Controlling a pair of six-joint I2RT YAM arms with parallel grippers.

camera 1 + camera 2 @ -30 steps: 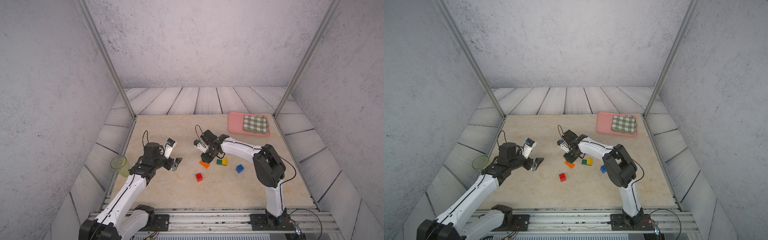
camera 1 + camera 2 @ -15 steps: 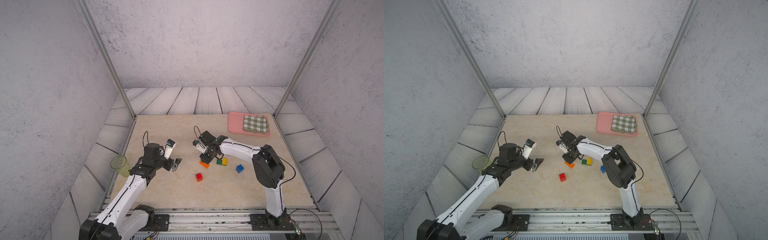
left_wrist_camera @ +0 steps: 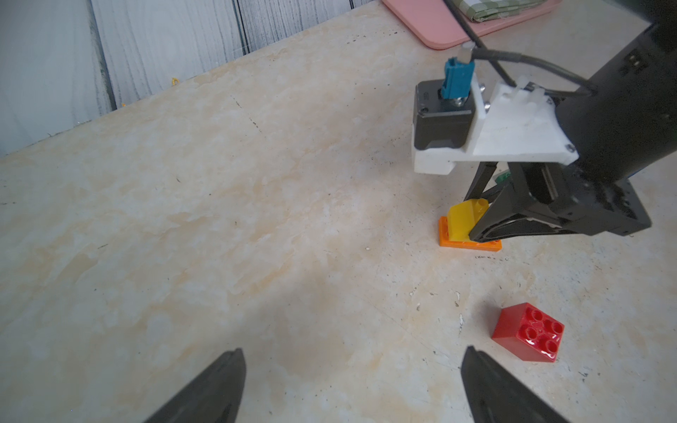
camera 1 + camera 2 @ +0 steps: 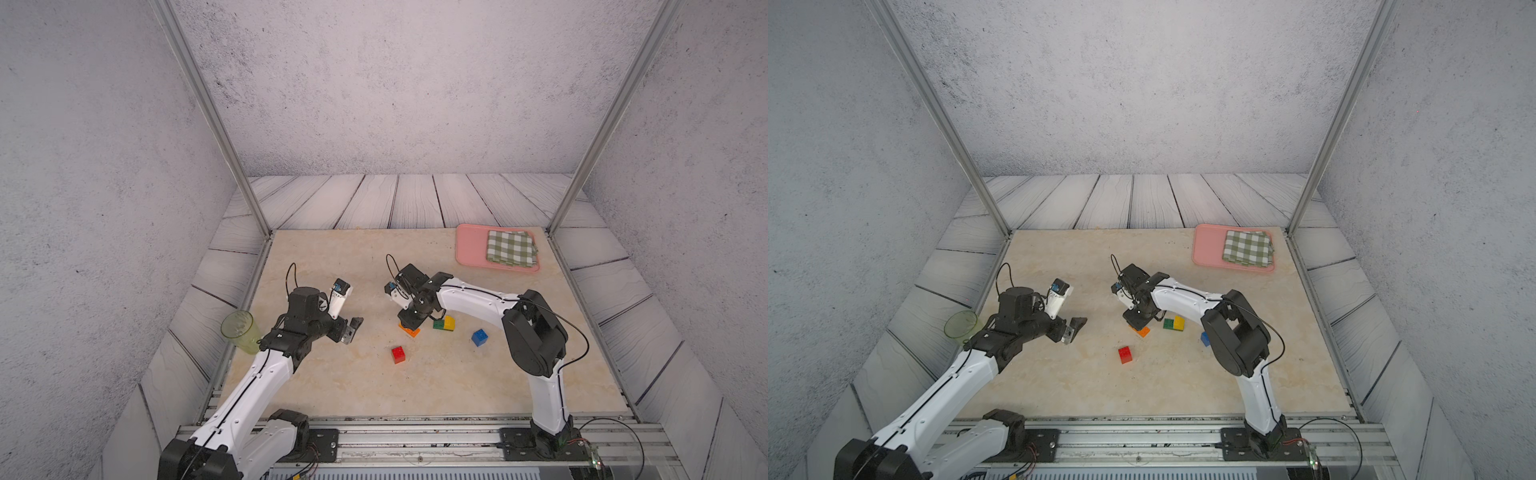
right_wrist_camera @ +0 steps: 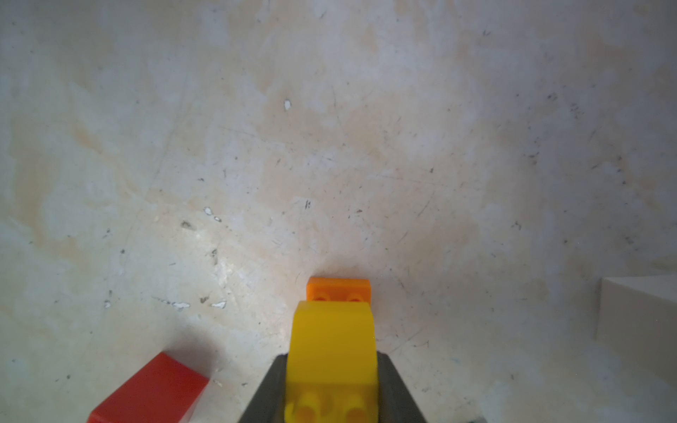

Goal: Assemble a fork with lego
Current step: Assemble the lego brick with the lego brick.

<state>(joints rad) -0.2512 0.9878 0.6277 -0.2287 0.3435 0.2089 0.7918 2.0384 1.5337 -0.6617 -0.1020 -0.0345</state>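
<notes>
We clamp a yellow sloped brick (image 5: 331, 340) in our right gripper (image 5: 331, 357), atop the orange flat brick (image 5: 339, 289) — our left gripper (image 3: 351, 366) hovers apart, fingers spread wide.

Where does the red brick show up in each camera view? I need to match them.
Top view: red brick on the table, just camera-side of the orange brick.
Top view: same spot.
Left wrist: studs up, nearer the camera than the orange brick.
Right wrist: partly cut off, beside the gripped yellow brick.
Shared landmark: the orange brick, seen in all four.
</notes>
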